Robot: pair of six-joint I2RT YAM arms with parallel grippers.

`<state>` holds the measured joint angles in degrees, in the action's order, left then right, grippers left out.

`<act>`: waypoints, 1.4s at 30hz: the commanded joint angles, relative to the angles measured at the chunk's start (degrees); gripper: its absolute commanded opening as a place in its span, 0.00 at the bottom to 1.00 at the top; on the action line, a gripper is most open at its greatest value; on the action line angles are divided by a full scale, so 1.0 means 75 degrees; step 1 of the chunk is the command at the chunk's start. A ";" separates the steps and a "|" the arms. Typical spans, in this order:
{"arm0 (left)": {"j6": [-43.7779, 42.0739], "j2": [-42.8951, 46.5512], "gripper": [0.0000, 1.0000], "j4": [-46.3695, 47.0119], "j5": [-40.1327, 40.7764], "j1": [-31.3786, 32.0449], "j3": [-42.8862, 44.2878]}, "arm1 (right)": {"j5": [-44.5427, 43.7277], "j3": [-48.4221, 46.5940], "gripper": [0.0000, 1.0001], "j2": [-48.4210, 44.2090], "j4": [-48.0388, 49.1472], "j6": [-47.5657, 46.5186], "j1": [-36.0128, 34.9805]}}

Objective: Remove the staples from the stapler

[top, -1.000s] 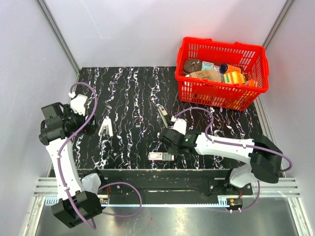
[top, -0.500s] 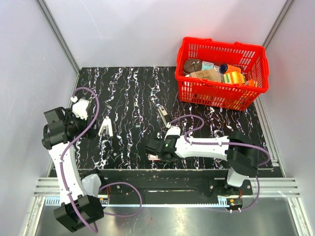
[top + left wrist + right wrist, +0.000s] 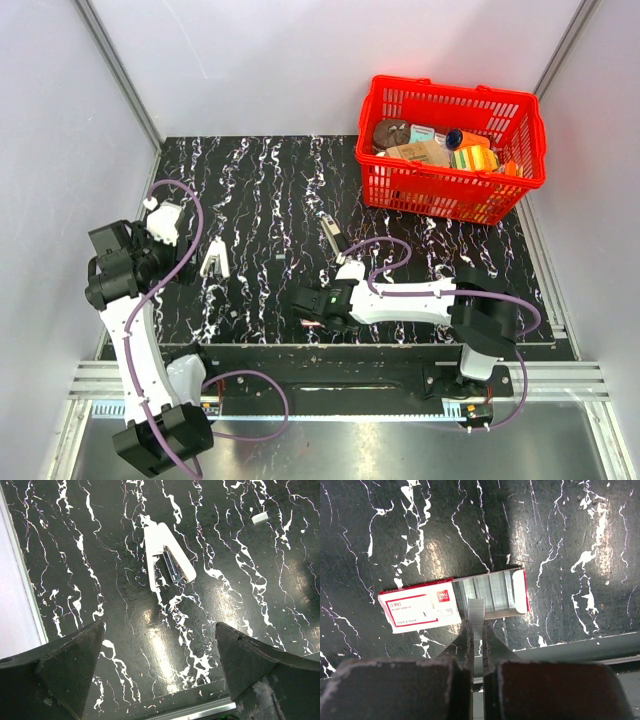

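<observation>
Table [image 3: 270,180]: black slab with white marble veining, glossy, with lamp glare showing in both wrist views.

Basket [image 3: 440,200]: red plastic lattice at the far right corner, filled with mixed packets and tins.

Left gripper [image 3: 160,625]: two broad matte black wedge fingers spread wide, nothing between them, hanging over bare table near the left edge.

Right gripper [image 3: 476,622]: slim dark fingers drawn almost together over the near edge of the table. They pinch a strip of staples [image 3: 476,607] by its sides. The strip is a narrow, finely ribbed bar of grey metal standing out past the fingertips.

Stapler [image 3: 165,560]: smooth white plastic, lying flat on the left part of the table, seen below the spread left fingers and well apart from the right gripper. Its two slim arms are splayed into a narrow V from the hinged end, and a dark metal channel shows between them.

Staple box [image 3: 420,609]: flat card sleeve with a red border and white label, lying directly under the right fingertips. Its inner tray [image 3: 517,591] is slid out to one side, holding shiny grey staple rows.

Small white chip [image 3: 260,518]: lies alone on the table.
</observation>
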<state>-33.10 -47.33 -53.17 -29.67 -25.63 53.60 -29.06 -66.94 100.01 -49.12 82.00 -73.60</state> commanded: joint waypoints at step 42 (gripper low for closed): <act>-0.0145 -0.0017 0.99 -0.0095 0.0042 -0.0040 0.0200 | -0.0614 -0.0251 0.00 0.0459 0.0140 -0.0983 -0.0065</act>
<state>-33.21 -47.94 -54.43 -29.30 -25.63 53.65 -29.87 -66.74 103.39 -46.46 75.64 -73.60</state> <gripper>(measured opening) 0.988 0.031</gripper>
